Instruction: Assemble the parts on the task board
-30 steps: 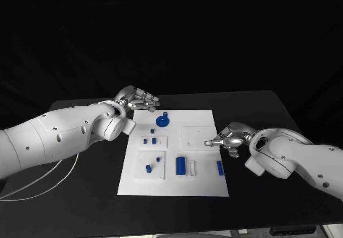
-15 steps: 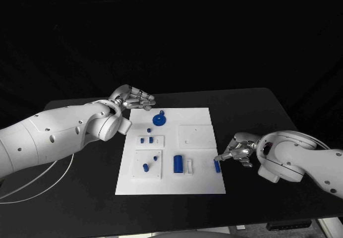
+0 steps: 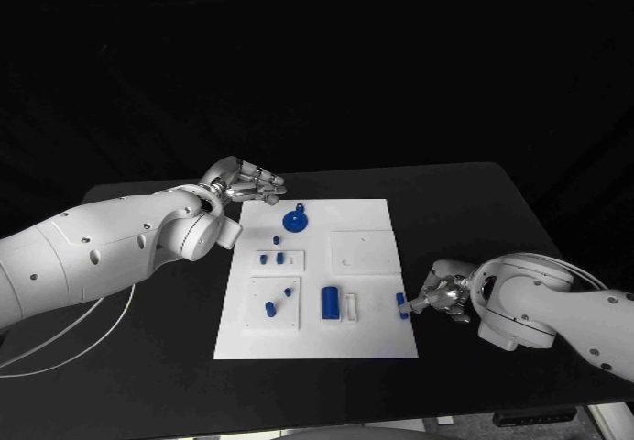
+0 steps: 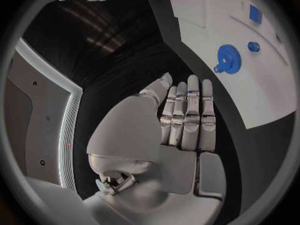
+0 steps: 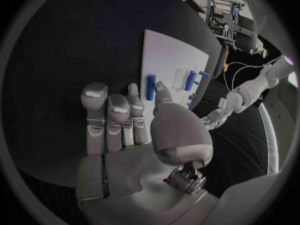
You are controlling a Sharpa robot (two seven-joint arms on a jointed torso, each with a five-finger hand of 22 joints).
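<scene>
Looking down from the head, the board (image 3: 317, 275) lies mid-bench (image 3: 502, 202); the left hand (image 3: 245, 181) hovers beyond its far corner, the right hand (image 3: 437, 295) beside a peg (image 3: 401, 305) at its edge. Left wrist: fingers (image 4: 187, 116) straight, pressed together, holding nothing, gear (image 4: 229, 59) ahead. Right wrist: fingers (image 5: 111, 120) together, empty, near the peg (image 5: 150, 86).
</scene>
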